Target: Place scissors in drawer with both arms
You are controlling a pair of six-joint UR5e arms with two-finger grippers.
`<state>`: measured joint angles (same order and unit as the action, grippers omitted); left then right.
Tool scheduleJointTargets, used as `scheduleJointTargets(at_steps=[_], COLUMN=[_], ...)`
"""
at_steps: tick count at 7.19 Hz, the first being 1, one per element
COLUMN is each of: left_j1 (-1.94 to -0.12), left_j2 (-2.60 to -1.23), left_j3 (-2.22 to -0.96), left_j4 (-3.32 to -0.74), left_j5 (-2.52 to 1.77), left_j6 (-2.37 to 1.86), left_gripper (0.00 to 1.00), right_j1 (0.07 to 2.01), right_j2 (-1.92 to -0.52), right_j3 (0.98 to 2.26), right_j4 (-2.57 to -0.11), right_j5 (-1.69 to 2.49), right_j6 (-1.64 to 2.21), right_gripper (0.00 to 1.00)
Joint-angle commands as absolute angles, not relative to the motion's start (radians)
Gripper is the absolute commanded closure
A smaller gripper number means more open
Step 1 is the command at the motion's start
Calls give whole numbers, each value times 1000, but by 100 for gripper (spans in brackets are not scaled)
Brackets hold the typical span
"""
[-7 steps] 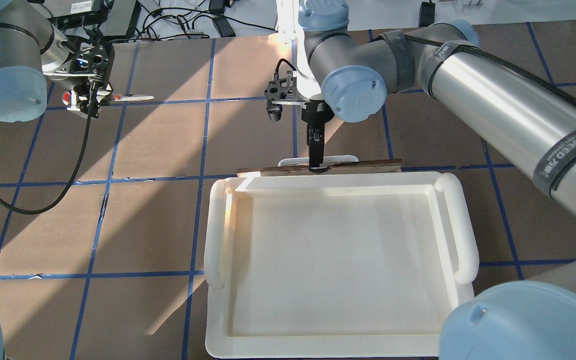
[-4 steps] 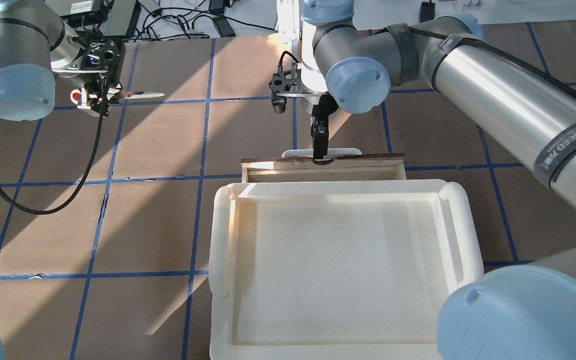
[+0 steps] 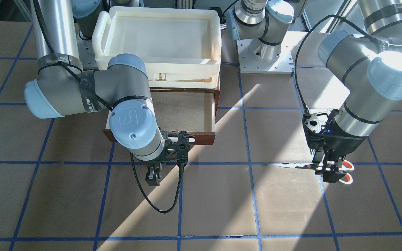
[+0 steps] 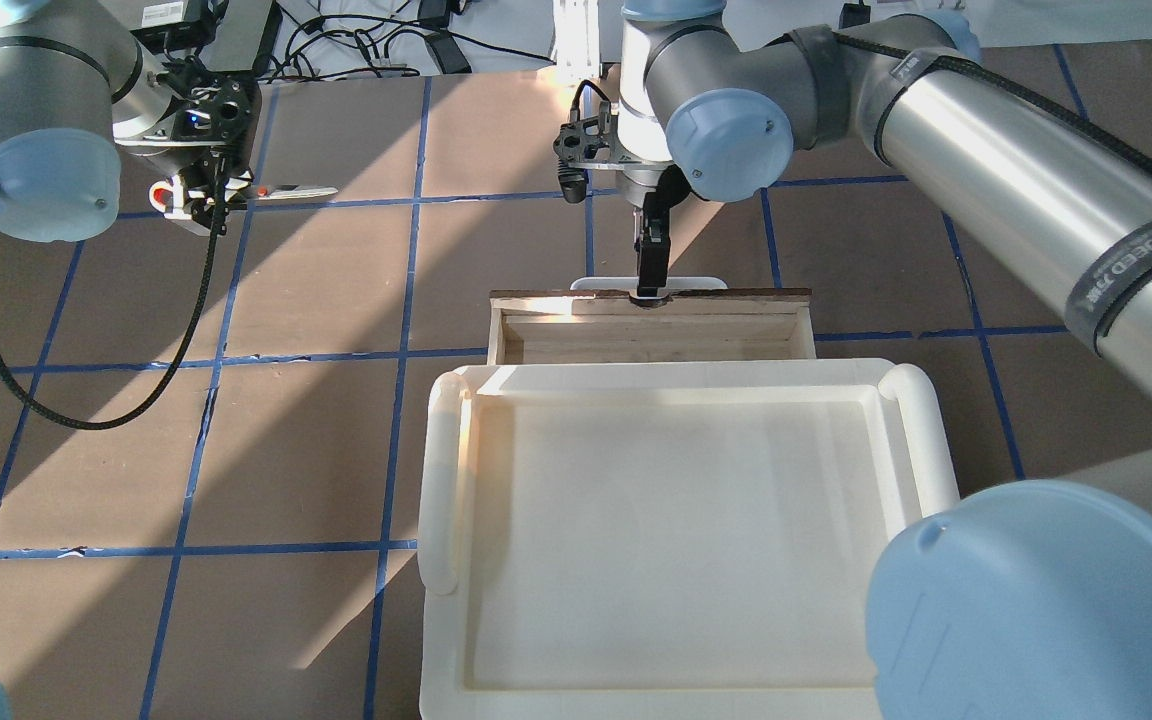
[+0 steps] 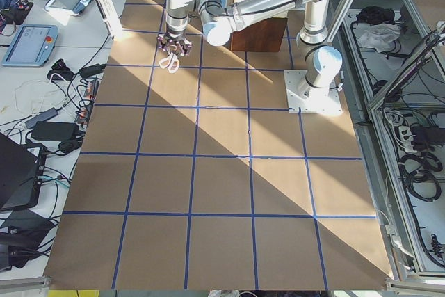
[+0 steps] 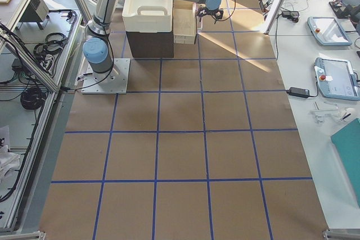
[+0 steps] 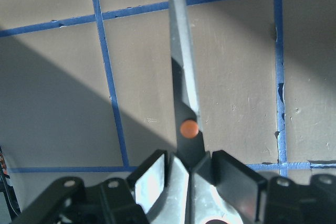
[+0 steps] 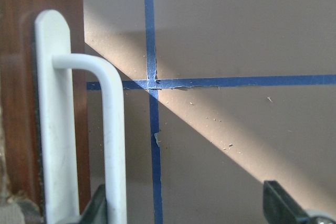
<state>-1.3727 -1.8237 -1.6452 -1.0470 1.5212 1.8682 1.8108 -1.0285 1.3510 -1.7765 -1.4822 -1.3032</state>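
My left gripper (image 4: 201, 197) is shut on the scissors (image 4: 291, 190) near their orange pivot and holds them well above the table at the far left. The blades point right, toward the drawer. In the left wrist view both pads (image 7: 152, 182) clamp the scissors (image 7: 184, 87). The dark wooden drawer (image 4: 651, 335) stands pulled out from under the tray, its pale inside showing (image 3: 183, 111). My right gripper (image 4: 648, 290) is at the white bar handle (image 8: 113, 129). Its fingers (image 8: 283, 211) stand wide apart, with one beside the bar.
The cream plastic tray (image 4: 441, 480) sits on top of the drawer cabinet, near the robot. The brown tabletop carries blue tape grid lines. Cables and devices (image 4: 176, 15) lie beyond the table's far edge. The left arm's black cable (image 4: 86, 420) hangs in a loop.
The right gripper has moved away from the robot with the handle, and the drawer has slid further out from under the tray. The left gripper with the scissors has shifted slightly right.
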Motion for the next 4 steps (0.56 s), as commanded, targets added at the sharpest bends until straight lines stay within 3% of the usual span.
scheduleJointTargets(at_steps=[1,4], left_j1=[-1413,-1503], left_j2=[-1809,-1806], left_j3=[-1646,-1655], left_j4=[-1075,-1095], left_j5=[1523,1523], left_j6=[1812,1685], left_gripper=[100,100], right_j1=[1810,1810], right_j2=[-1005,-976], right_j3=[1333,1292], right_j4=[-1793,-1802], right_j5=[-1480,-1477], right_j6=[-1304,-1302], right_gripper=[0,0])
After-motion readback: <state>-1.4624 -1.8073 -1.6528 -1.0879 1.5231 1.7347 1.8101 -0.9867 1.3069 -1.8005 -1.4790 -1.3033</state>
